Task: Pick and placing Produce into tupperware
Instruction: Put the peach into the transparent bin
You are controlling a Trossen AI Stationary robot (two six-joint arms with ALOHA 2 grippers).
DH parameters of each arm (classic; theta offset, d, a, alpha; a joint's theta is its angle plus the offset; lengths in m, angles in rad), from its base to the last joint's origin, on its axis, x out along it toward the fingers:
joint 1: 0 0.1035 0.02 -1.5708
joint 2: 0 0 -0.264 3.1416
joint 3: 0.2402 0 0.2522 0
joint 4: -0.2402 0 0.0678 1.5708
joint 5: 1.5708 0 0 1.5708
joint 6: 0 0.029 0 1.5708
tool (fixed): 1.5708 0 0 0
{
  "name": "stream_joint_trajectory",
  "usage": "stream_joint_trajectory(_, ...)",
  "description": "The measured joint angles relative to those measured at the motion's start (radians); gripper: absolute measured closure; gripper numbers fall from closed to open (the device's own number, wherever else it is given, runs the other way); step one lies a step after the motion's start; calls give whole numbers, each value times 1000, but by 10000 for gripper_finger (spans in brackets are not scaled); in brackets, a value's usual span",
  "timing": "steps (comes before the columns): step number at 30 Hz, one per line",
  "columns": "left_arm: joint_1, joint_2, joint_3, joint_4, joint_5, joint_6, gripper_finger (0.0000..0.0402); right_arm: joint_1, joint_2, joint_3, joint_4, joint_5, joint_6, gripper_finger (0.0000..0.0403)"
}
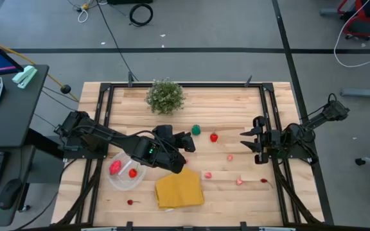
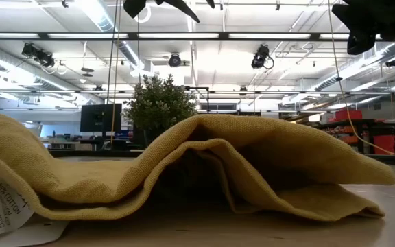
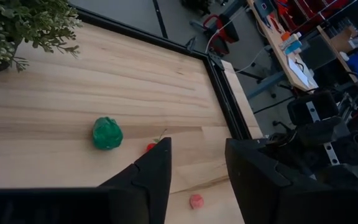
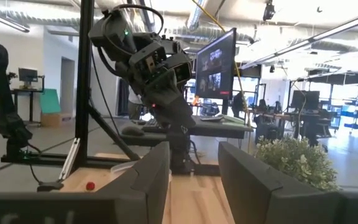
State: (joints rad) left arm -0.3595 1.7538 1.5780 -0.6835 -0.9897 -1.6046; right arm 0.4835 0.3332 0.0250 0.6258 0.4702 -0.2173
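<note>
The round clear tupperware sits near the table's left side with two red-pink produce pieces inside. My left gripper hovers open and empty above the table's middle, past the container. Ahead of it lie a green piece and a red piece. Pink pieces, a dark red one and a small red one rest on the wood. My right gripper waits open at the right side.
A folded yellow cloth lies near the front edge, right of the container. A bushy potted plant stands at the far edge. Black frame rails border the table. The green piece and a red piece lie between the two grippers.
</note>
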Motion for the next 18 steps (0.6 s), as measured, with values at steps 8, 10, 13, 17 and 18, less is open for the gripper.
stream_joint_trajectory(8, 0, 0, 0, 0, 0, 0, 252, 0, 0, 0, 0, 0, 7, 257)
stream_joint_trajectory(10, 0, 0, 0, 0, 0, 0, 251, 0, 0, 0, 0, 0, 7, 257)
stream_joint_trajectory(13, 0, 0, 0, 0, 0, 0, 246, 0, 0, 0, 0, 0, 7, 257)
stream_joint_trajectory(17, 0, 0, 0, 0, 0, 0, 244, 0, 0, 0, 0, 0, 7, 257)
stream_joint_trajectory(18, 0, 0, 0, 0, 0, 0, 245, 0, 0, 0, 0, 0, 7, 257)
